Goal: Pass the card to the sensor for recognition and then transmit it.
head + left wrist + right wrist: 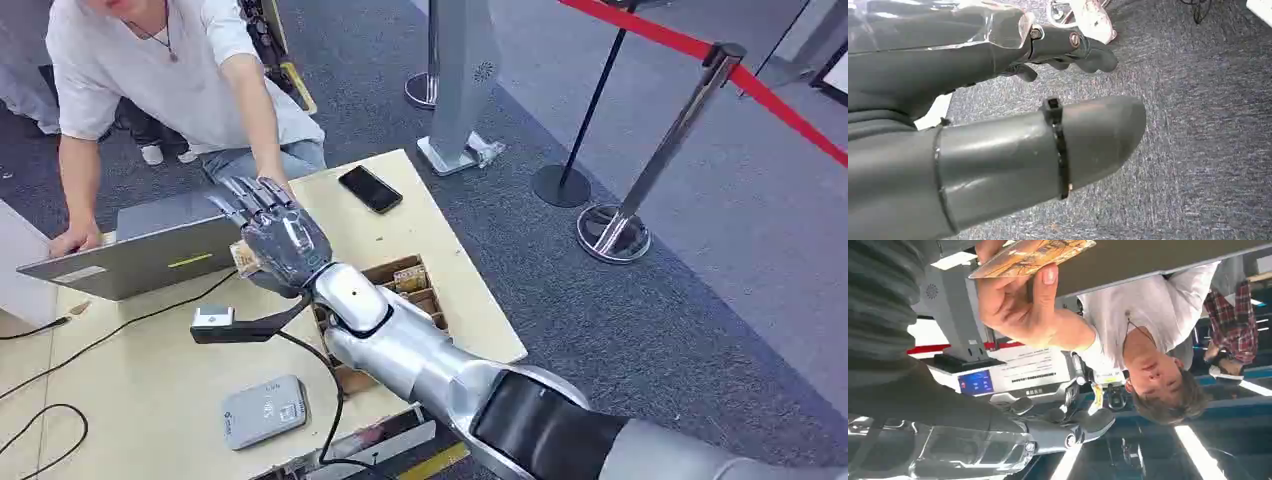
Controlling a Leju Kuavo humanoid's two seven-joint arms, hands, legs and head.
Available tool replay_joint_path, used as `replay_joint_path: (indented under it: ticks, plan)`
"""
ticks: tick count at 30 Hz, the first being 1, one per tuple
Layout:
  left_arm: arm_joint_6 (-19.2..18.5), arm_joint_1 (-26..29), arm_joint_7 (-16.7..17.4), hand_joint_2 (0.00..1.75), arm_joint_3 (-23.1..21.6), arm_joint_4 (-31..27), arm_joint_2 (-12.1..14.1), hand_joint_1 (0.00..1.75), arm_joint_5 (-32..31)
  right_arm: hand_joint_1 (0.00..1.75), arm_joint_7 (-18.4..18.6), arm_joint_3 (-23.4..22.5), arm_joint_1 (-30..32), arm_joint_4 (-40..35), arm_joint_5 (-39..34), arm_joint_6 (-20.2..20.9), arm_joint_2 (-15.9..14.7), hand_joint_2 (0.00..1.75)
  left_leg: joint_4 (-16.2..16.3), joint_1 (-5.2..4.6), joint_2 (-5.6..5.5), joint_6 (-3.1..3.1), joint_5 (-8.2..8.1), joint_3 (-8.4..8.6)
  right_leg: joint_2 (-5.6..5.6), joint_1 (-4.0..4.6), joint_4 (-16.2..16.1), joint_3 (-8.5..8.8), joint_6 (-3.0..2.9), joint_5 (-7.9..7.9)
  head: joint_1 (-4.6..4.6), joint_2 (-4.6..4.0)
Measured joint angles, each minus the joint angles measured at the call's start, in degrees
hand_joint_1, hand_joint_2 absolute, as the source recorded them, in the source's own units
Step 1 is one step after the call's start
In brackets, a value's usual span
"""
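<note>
Reaching mid-frame in head view, right hand (280,235) has fingers spread, empty, above the table (440,250) w/ scanner (213,320) lower left. Left wrist view: left hand (998,125) over carpet, grip can't tell. Right wrist view: person's hand (1015,302) pinches card (1033,255) top centre, lying lengthwise across frame.

A pale, matt, wood-like surface is shown by the table (470,300). At its far edge a glossy black phone (370,188) lies beside a matt grey metal laptop (140,255). The right hand (280,235) is cased in smooth grey plastic, its arm in polished silver metal. The orange printed card (1030,255) looks glossy; the carpet (1198,125) is rough cloth.
</note>
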Motion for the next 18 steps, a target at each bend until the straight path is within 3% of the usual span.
replay_joint_path:
  ticks: [1, 2, 18]
  plan:
    - [0.0, 0.0, 0.02, 0.0, -0.02, 0.0, 0.0, 0.0, 0.0, 0.0, 0.0, 0.0, -0.04, 0.07, 0.0, 0.0, 0.0, 1.75, 0.0, 0.0, 0.0, 0.0, 0.0, 0.0, 0.0, 0.0, 0.0, 0.0, 0.0, 0.0, 0.0, 0.0]
    - [0.0, 0.0, 0.0, 0.0, 0.0, 0.0, 0.0, 0.0, 0.0, 1.75, 0.0, 0.02, -0.06, 0.15, 0.0, 0.0, 0.0, 1.75, 0.0, 0.0, 0.0, 0.0, 0.0, 0.0, 0.0, 0.0, 0.0, 0.0, 0.0, 0.0, 0.0, 0.0]
    - [0.09, 0.0, 0.02, 0.0, 0.0, 0.0, 0.0, 0.0, 0.02, 1.75, 0.55, 0.17, -0.12, 0.7, 0.09, 3.26, 0.09, 1.75, 0.0, 0.0, 0.0, 0.0, 0.0, 0.0, 0.0, 0.0, 0.0, 0.0, 0.0, 0.0, 0.0, 0.0]
